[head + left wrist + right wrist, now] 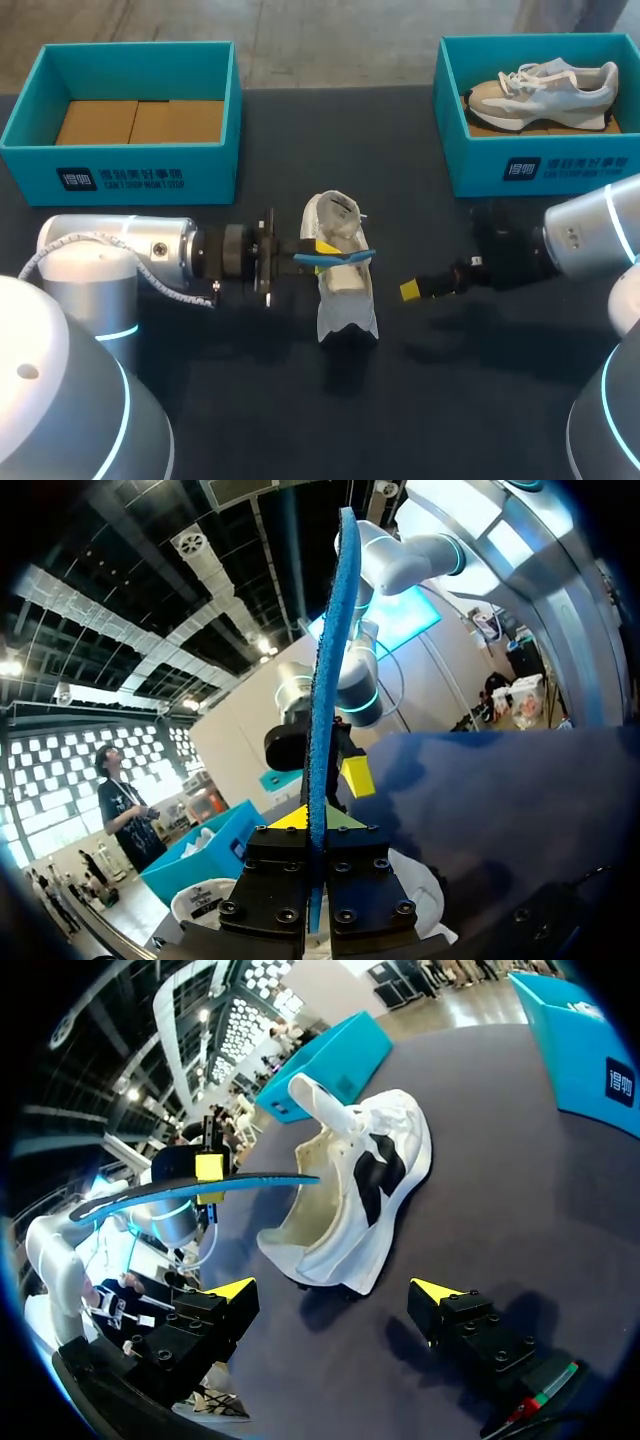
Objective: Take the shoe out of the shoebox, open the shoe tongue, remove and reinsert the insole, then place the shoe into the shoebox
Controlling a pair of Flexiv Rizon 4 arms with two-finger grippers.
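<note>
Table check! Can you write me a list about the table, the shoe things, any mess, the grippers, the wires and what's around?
Surface: dark table.
Job's things: white sneaker on the table; thin blue insole held over it; teal cardboard shoebox with no shoe; second teal shoebox holding a beige sneaker.
Clutter: nothing seen.
Grippers: left gripper shut on the insole; right gripper open beside the white sneaker.
Cables: coiled grey cable on the left arm.
Surroundings: people in a large hall.

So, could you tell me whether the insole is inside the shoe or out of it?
Out: the left gripper is shut on the blue insole, holding it above the opening of the white shoe.
</note>
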